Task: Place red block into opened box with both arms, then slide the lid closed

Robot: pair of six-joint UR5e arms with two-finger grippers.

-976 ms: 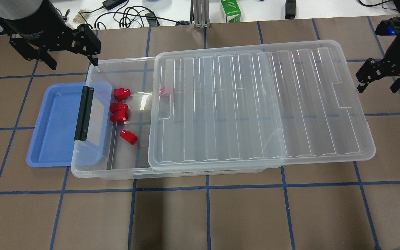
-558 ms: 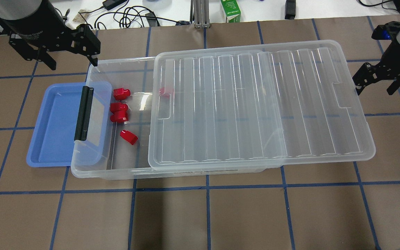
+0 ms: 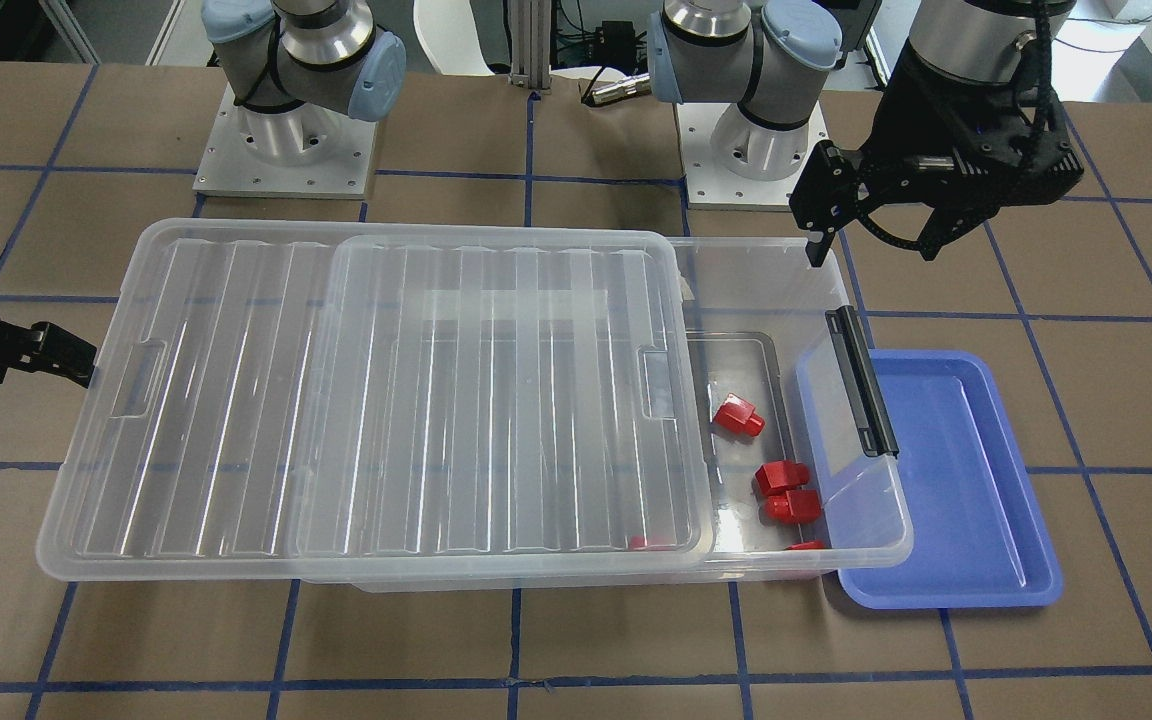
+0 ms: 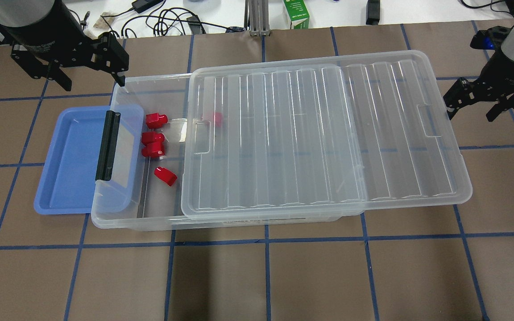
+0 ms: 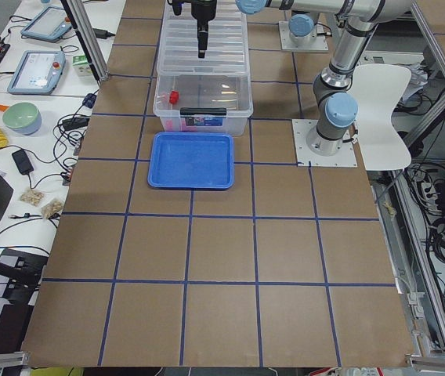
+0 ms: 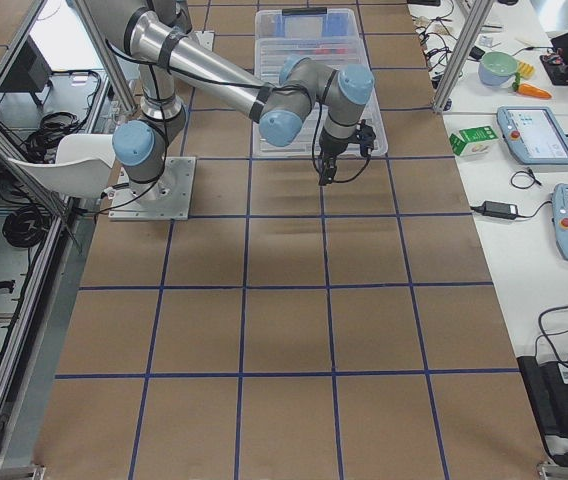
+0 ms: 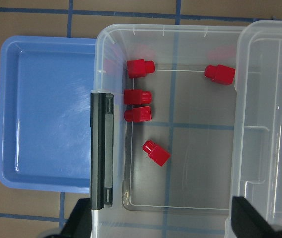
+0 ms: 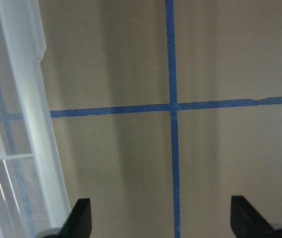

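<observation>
No brand or wording could be read. White print on a green carton [image 4: 296,13] beyond the table's [image 4: 266,276] far edge was too small to make out. So was the pale lettering on the left gripper's [image 4: 94,84] body and a dark label strip along the box's [image 4: 159,79] near wall.

The lid [image 4: 319,133] lay on the box, shifted so that its short end overhung the box on the robot's right. The latch end was left uncovered. Five red blocks [image 7: 138,114] were seen on the box floor in that uncovered part. Three were grouped near the black latch bar [image 4: 107,145], and one lay alone nearer the middle. The fifth block [image 7: 219,74] sat at the lid's edge, blurred through the clear plastic in the overhead view. The latch end of the box overlapped the blue tray [image 4: 69,160].

The left gripper was held above the far corner of the box at the latch end, its jaws spread wide and empty. The right gripper [image 4: 470,117] was set just beside the lid's overhanging short end, jaws likewise apart with nothing between them. Only taped table showed under it in its wrist view. Whether a finger touched the lid's rim could not be told. Bare table lay in front of the box and beyond the right gripper. The right arm was cut off by the overhead view's edge.
</observation>
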